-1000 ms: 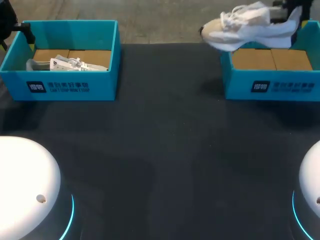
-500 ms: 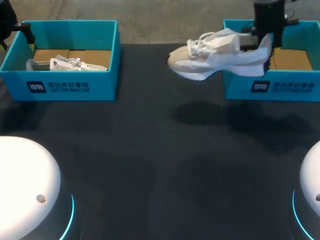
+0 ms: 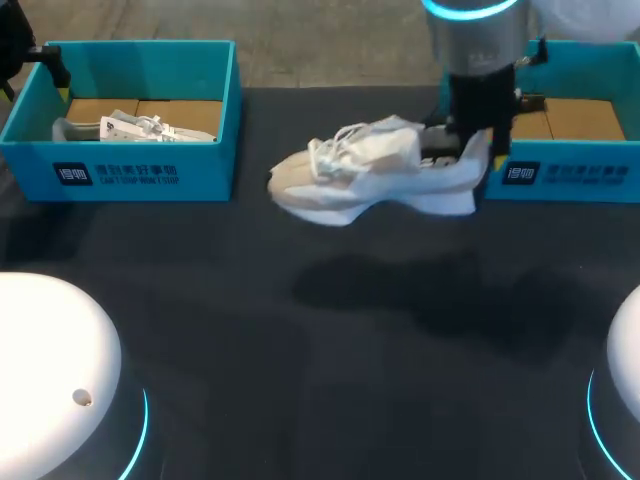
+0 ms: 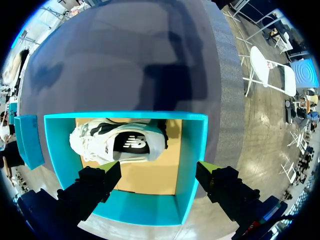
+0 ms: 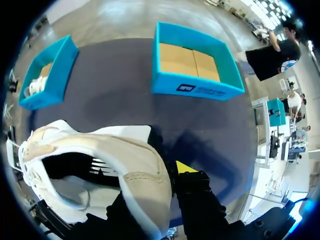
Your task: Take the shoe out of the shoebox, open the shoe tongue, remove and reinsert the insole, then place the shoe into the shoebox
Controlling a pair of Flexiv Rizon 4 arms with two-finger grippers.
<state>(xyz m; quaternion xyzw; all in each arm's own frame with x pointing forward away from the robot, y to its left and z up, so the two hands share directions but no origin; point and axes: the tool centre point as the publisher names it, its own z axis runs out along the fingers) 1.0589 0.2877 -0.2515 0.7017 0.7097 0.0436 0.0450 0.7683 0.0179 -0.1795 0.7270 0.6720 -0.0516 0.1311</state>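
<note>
— What's on the dark table (image 3: 300, 330)?
— Mid-frame, the shoe (image 3: 375, 170) hangs above it, toe pointing left, heel clamped in the right gripper (image 3: 470, 150).
— Farther back?
— The right box (image 3: 570, 175) is upper right. The left box (image 3: 130, 175), upper left, has another shoe (image 3: 135, 127) in it, and the left gripper (image 4: 159, 169) gapes wide above it.

Cloth mesh shoe (image 3: 370, 170), matt table (image 3: 300, 400)

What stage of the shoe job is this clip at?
Done: the white and beige sneaker is out of the teal cardboard shoebox on the right. In hand: the right gripper holds it by the heel above the black table. Left: opening the tongue, insole out and in, reboxing.
</note>
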